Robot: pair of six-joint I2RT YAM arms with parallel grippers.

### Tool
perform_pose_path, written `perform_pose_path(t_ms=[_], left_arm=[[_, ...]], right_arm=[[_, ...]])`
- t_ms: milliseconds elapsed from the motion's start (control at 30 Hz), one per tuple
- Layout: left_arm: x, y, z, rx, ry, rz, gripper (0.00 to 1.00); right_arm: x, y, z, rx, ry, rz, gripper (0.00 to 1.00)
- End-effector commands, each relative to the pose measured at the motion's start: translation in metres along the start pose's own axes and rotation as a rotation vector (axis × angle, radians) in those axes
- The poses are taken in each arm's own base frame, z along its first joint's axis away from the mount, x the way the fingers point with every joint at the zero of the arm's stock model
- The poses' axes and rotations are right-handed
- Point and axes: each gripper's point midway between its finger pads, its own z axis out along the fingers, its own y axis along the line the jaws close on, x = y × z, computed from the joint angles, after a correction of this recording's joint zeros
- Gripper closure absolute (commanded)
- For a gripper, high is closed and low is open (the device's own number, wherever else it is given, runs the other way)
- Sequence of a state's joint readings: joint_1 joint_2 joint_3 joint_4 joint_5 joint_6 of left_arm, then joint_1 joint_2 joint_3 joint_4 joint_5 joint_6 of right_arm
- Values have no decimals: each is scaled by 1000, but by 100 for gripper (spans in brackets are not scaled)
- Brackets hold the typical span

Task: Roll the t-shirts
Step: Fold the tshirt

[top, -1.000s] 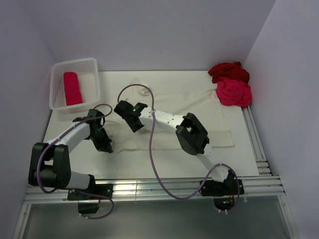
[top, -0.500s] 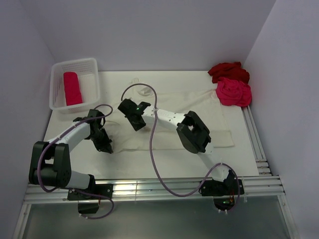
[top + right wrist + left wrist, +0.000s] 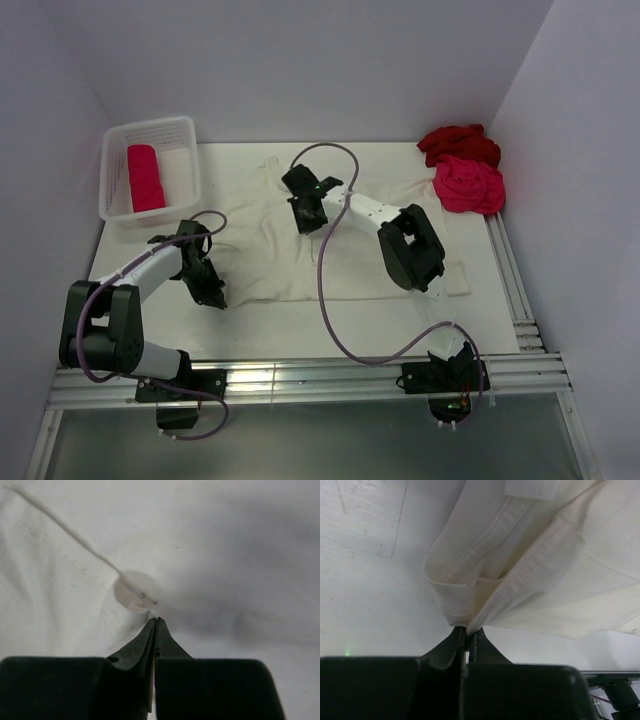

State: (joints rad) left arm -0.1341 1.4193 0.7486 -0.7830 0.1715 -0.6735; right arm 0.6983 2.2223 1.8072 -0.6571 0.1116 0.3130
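Observation:
A cream-white t-shirt [image 3: 265, 262] lies spread over the middle of the table. My left gripper [image 3: 213, 298] is at its near-left corner, shut on the hem [image 3: 468, 630], which bunches up from the jaws. My right gripper [image 3: 308, 222] is over the shirt's upper middle. Its jaws are shut on a small pinch of the shirt, and its tips [image 3: 157, 620] sit just below a small curled flap of cloth [image 3: 127, 597]. A dark red t-shirt [image 3: 458, 143] and a hot pink t-shirt [image 3: 468, 186] lie crumpled at the far right. A pink-red rolled t-shirt [image 3: 145, 177] lies in the basket.
The white mesh basket [image 3: 150, 128] stands at the far left corner. Purple cables loop over both arms and across the shirt. Aluminium rails run along the table's near and right edges.
My right gripper has shut and swung from the shirt's left middle up and to the right. The left gripper has kept its grip and place.

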Motion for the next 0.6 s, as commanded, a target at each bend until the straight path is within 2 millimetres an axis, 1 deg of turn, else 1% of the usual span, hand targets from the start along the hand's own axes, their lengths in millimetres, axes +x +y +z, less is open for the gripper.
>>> perform_pose_path(t_ms=[0, 67, 133, 300, 400, 567], left_arm=[[-2, -3, -3, 5, 4, 6, 100], [-2, -3, -2, 5, 6, 7, 100], [-1, -2, -2, 2, 11, 9, 100], [-3, -4, -1, 1, 14, 13, 100], [-3, -4, 0, 2, 18, 15, 100], [-8, -6, -2, 4, 12, 20, 100]], right_arm=[[-34, -1, -20, -70, -85, 71, 100], [-36, -11, -16, -58, -78, 90, 100], [-35, -15, -13, -61, -74, 99, 100], [-31, -30, -12, -52, -61, 133, 100], [-27, -30, -17, -70, -54, 142, 100], [-15, -31, -18, -69, -23, 174, 100]])
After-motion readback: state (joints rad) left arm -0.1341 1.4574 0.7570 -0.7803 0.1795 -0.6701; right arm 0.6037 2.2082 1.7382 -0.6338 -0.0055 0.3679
